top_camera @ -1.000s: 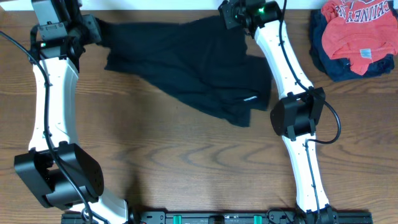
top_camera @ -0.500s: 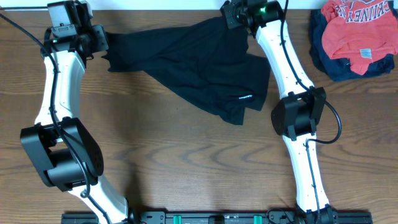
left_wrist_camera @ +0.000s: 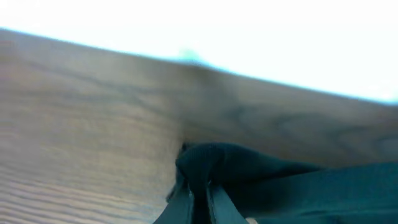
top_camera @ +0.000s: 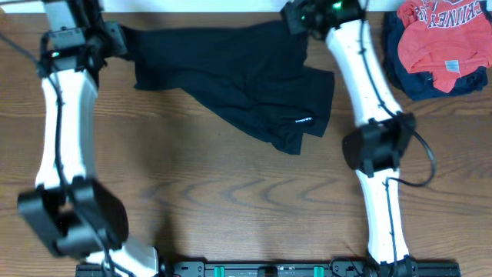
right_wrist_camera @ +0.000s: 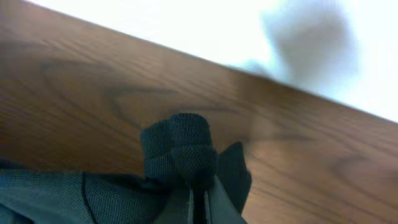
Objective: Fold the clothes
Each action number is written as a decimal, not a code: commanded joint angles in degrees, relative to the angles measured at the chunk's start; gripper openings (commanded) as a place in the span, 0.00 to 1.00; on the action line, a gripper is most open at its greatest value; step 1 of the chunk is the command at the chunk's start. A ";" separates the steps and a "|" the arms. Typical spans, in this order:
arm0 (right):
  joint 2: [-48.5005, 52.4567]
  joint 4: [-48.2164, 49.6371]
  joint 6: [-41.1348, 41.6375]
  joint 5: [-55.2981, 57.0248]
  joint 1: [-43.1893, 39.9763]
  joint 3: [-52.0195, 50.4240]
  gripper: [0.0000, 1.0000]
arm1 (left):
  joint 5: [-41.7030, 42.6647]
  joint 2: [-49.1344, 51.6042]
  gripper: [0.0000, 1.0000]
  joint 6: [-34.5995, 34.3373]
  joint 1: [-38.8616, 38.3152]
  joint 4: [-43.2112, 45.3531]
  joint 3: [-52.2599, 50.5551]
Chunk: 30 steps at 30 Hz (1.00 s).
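Note:
The black garment (top_camera: pixel 231 77) lies stretched across the far part of the wooden table, with a small white logo (top_camera: pixel 304 121) near its lower right hem. My left gripper (top_camera: pixel 123 38) is shut on the garment's far left corner, and the left wrist view shows the pinched fabric (left_wrist_camera: pixel 208 165) between the fingers (left_wrist_camera: pixel 199 199). My right gripper (top_camera: pixel 296 19) is shut on the far right corner. The right wrist view shows a bunched fold of mesh fabric (right_wrist_camera: pixel 180 149) between the fingers (right_wrist_camera: pixel 198 202).
A red shirt with white lettering (top_camera: pixel 438 38) lies on a navy garment (top_camera: pixel 411 81) at the far right corner. The table's far edge (top_camera: pixel 200 13) runs just behind both grippers.
Both arms have shifted slightly and the black garment's top edge is pulled straighter and more level between the two grippers. Both grips are unchanged.

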 commanded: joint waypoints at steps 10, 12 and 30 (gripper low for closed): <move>-28.06 -14.49 0.76 1.36 -7.10 2.19 0.01 | -0.61 -26.60 0.06 0.37 0.42 0.46 1.27; -31.89 -17.00 0.76 1.40 -8.33 2.19 0.01 | -0.63 -30.53 0.06 0.37 0.42 0.00 1.27; -59.21 -35.56 2.03 8.52 -15.13 2.19 0.01 | -6.16 -50.45 0.06 1.92 0.42 -13.27 1.27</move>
